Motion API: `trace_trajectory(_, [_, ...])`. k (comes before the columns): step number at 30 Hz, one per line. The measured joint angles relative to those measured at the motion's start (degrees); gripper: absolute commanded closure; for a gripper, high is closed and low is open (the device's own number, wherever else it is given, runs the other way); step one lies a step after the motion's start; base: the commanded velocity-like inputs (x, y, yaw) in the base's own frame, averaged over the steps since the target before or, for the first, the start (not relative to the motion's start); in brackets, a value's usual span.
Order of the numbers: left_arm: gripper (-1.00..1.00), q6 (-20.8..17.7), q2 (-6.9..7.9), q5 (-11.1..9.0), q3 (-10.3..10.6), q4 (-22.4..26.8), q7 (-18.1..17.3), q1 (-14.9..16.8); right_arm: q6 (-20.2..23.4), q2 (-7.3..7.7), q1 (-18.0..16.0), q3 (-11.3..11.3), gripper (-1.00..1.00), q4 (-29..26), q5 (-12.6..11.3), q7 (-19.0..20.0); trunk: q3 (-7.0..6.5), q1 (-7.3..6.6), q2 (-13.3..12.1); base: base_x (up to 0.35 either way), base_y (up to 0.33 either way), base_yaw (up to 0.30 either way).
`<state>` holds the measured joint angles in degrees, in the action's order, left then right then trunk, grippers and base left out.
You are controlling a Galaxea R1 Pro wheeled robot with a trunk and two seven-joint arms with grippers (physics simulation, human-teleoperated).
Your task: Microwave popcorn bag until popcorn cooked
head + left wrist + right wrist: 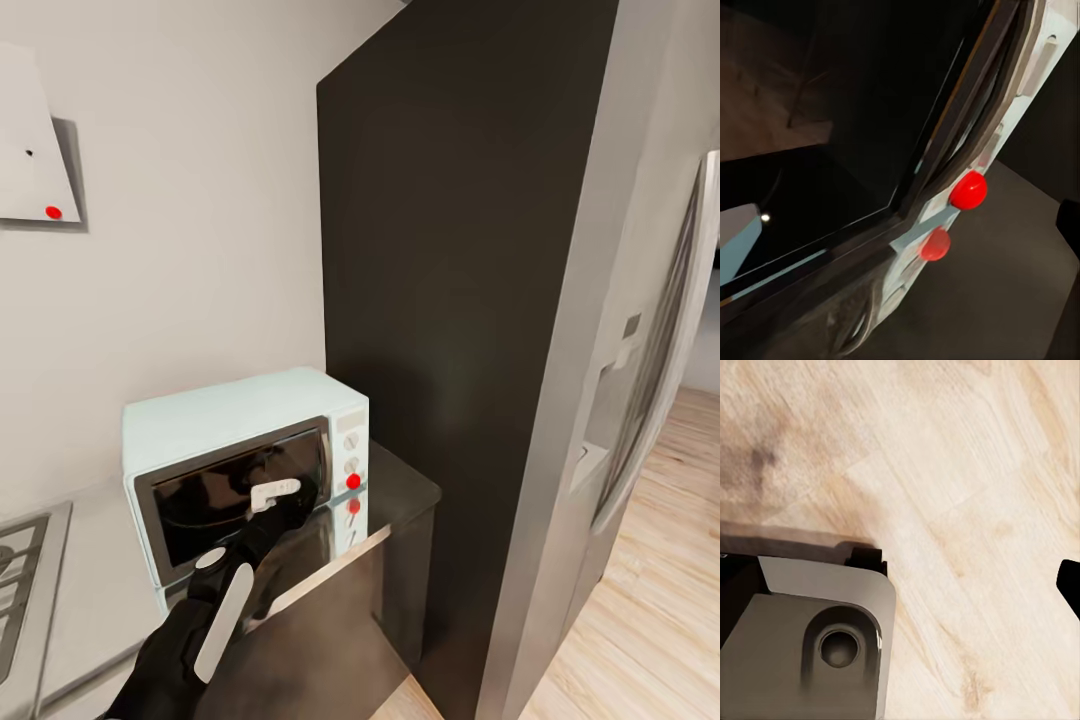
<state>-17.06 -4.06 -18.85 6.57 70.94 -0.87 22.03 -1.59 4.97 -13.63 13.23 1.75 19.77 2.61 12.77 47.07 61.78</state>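
- My left gripper (283, 492) is up against the dark glass door of the microwave (225, 412), near the door's right edge; I cannot tell how far its fingers are parted or whether they hold anything
- The microwave sits on the countertop (400, 490), close to the grey wall behind it and just beside a tall dark-sided fridge (450, 300) on its right
- Its door looks closed, and through the dark glass I cannot make out what is inside
- A round red button sits on the microwave's white side panel, below two knobs, and its reflection shows in the glossy worktop underneath
- In my left wrist view the red button (968, 190) sits just past the door's edge, with its reflection below it
- My right wrist view looks down on the light wood floor (967, 472) and a grey part of my own base (802, 637); the right gripper's opening I cannot tell
- A stove grate (15, 590) lies at the counter's left end
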Motion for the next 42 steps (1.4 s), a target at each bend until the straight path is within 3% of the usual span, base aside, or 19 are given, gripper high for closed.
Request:
trace_trajectory(6, [-1.00,-0.06,-0.05,-0.14,-0.03,0.50,0.21,-0.04,0.00,0.00,0.00,0.00,-1.00,0.00,0.02,0.00,0.00,0.02,-0.02,-0.034,0.000,0.000])
trace_trajectory(11, [-1.00,-0.86,-0.05,0.35,-0.26,4.49,0.32,0.00,0.02,0.00,0.00,0.00,-1.00,0.01,0.03,0.01,-0.01,0.05,-0.02,-0.298,0.000,0.000])
trace_trajectory(19, [-1.00,-1.16,-0.13,0.29,-0.05,5.12,0.31,-0.01,0.01,0.04,0.00,0.00,-1.00,-0.05,0.08,0.02,-0.01,0.05,-0.03,-0.338,0.000,0.000])
trace_trajectory(21, [-1.00,-1.45,-1.22,0.00,0.77,4.74,0.36,-0.01,-0.01,0.08,0.00,0.00,-1.00,-0.06,0.05,0.00,-0.01,0.05,-0.03,-0.344,0.000,0.000])
trace_trajectory(23, [-1.00,-4.38,-2.30,0.00,2.65,3.86,1.58,-0.01,-0.26,0.03,0.00,0.00,-1.00,-0.07,0.08,0.00,-0.01,0.05,-0.03,-0.346,0.000,0.000])
trace_trajectory(25, [-1.00,-10.38,-2.80,-0.21,3.33,3.17,4.65,0.01,-0.43,0.01,0.00,0.00,-1.00,-0.06,0.06,0.15,-0.01,0.05,-0.03,-0.347,0.000,0.000])
trace_trajectory(28, [-1.00,-13.16,-3.24,-0.32,3.46,-5.12,6.12,-0.01,-0.41,0.00,0.00,0.00,-1.00,-0.03,0.08,0.46,-0.01,0.05,-0.03,-0.347,0.000,0.000])
trace_trajectory(32, [-1.00,-13.30,-3.10,-0.16,3.30,-16.46,6.36,0.01,-0.30,-0.02,0.00,-0.01,-1.00,-0.02,0.16,0.53,-0.01,0.05,-0.03,-0.347,0.000,0.000])
trace_trajectory(36, [-1.00,-13.31,-3.09,-0.27,3.26,-23.20,6.39,-0.01,-0.16,0.00,0.00,0.00,-1.00,0.00,0.18,0.49,-0.01,0.05,-0.03,-0.347,0.000,0.000])
trace_trajectory(39, [-1.00,-13.09,-3.17,-0.21,3.13,-32.15,6.45,-0.02,-0.03,-0.30,0.00,-0.07,-1.00,0.03,0.18,0.45,0.00,0.05,-0.03,-0.347,0.000,0.000])
trace_trajectory(41, [-1.00,-11.06,-3.15,-0.40,2.90,-38.50,6.42,-0.02,-0.10,-0.40,0.18,-0.08,-1.00,0.03,0.22,0.47,0.00,0.05,-0.03,-0.347,0.000,0.000])
trace_trajectory(42, [-1.00,-7.55,-3.16,-0.89,2.75,-43.02,6.46,-0.03,-0.20,-0.44,0.51,-0.09,-1.00,0.03,0.24,0.47,0.00,0.05,-0.03,-0.339,0.000,0.000])
